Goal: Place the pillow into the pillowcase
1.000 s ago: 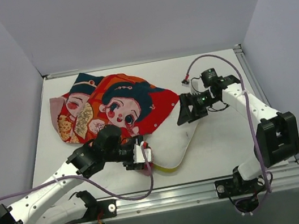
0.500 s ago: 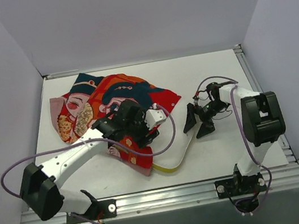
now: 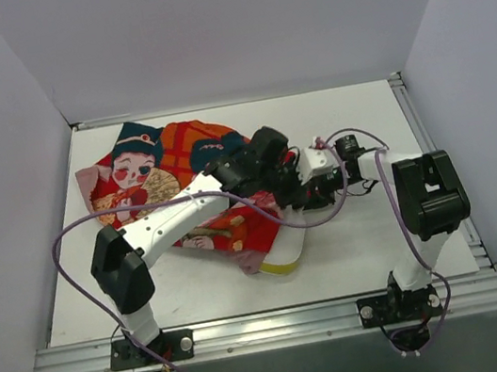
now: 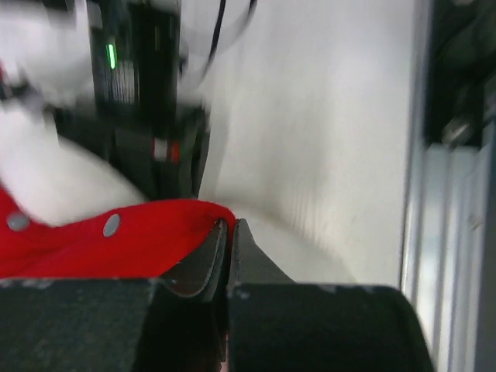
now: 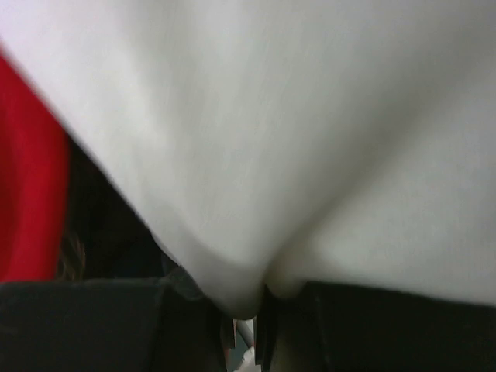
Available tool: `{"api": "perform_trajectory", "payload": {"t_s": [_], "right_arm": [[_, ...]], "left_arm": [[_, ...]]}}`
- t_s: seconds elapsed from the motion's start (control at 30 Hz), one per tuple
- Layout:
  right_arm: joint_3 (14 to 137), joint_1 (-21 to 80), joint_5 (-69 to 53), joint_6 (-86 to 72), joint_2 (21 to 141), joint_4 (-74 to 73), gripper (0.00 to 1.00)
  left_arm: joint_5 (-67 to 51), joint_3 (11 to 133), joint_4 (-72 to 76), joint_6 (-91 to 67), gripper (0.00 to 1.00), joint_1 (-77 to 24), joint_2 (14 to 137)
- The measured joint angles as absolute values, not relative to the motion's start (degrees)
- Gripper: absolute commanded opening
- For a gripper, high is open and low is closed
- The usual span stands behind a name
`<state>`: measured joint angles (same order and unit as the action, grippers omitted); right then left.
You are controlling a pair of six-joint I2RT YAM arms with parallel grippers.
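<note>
The red pillowcase with its cartoon faces lies bunched at the left middle of the table. It covers most of the cream pillow, whose yellow-banded corner pokes out at the near side. My left gripper reaches across the fabric and is shut on the pillowcase's red edge, as the left wrist view shows. Right beside it, my right gripper is shut on a fold of the white pillow; the right wrist view has that fold pinched between the fingers, with red cloth at the left.
Both arms meet at the table's middle, with purple cables looping over the left side. A metal rail runs along the near edge. White walls close the back and sides. Bare tabletop lies at the right.
My left arm swung from the near left to the middle, pulling the pillowcase further over the pillow. The right gripper moved down to the pillow. Both grippers went from open to shut.
</note>
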<state>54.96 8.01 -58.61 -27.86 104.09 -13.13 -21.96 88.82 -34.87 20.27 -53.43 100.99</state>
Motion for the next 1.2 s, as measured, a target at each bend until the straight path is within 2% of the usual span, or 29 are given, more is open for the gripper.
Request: {"api": "perform_trajectory", "payload": {"t_s": [0.07, 0.13, 0.27, 0.33, 0.37, 0.43, 0.47, 0.5, 0.53, 0.57, 0.73, 0.83, 0.93, 1.07, 1.2], "right_arm": [[50.98, 8.23, -59.92, -36.42, 101.25, -3.33, 0.00], [48.77, 8.23, -60.93, -43.62, 98.91, 4.86, 0.00], [46.65, 8.29, -62.98, -50.61, 96.29, 15.55, 0.00], [45.69, 8.36, -63.42, -49.76, 96.01, 16.47, 0.03], [45.39, 8.40, -63.35, -48.56, 96.03, 15.55, 0.09], [45.50, 8.45, -63.24, -44.21, 96.27, 11.18, 0.26], [45.67, 8.47, -63.18, -41.43, 96.38, 8.19, 0.42], [45.93, 8.34, -63.00, -38.92, 96.42, 4.97, 0.46], [46.13, 7.86, -62.83, -36.07, 96.42, 1.96, 0.51], [46.19, 7.44, -62.76, -33.56, 96.33, -0.60, 0.56], [47.16, 1.39, -60.73, -26.61, 94.91, -9.63, 0.58], [51.09, -0.38, -57.49, -25.58, 95.04, -10.87, 0.57], [55.53, -0.27, -55.53, -26.02, 96.44, -9.45, 0.55], [58.35, -0.23, -52.88, -28.69, 100.36, -5.30, 0.42], [58.43, 0.12, -50.83, -32.05, 104.14, -2.57, 0.40]], "left_arm": [[-26.39, 96.47, -32.40, 16.53, 0.00, -54.98, 103.33], [-30.57, 98.39, -29.15, 13.63, 0.00, -55.59, 103.26], [-36.03, 88.33, -24.51, 10.83, 0.00, -53.45, 98.87], [-37.30, 81.28, -23.92, 11.25, 0.24, -51.46, 96.68], [-37.63, 78.17, -24.25, 11.90, 0.39, -50.37, 95.85], [-37.82, 73.89, -26.55, 14.28, 0.58, -48.38, 94.83], [-37.78, 73.06, -28.23, 15.29, 0.62, -47.44, 94.65], [-37.69, 72.86, -29.91, 16.08, 0.65, -46.57, 94.50], [-37.45, 72.88, -30.98, 16.75, 0.72, -45.69, 94.13], [-36.71, 73.06, -31.66, 17.37, 0.74, -44.75, 93.27], [-28.97, 83.44, -33.23, 15.33, 0.75, -41.56, 92.90], [-23.64, 92.51, -31.42, 12.47, 0.82, -41.15, 96.92], [-19.62, 99.20, -30.20, 8.78, 0.84, -41.52, 103.59], [-15.14, 105.36, -30.46, 4.45, 0.84, -42.30, 113.84], [-9.06, 109.12, -31.46, 1.67, 0.80, -43.83, 122.52]]}}
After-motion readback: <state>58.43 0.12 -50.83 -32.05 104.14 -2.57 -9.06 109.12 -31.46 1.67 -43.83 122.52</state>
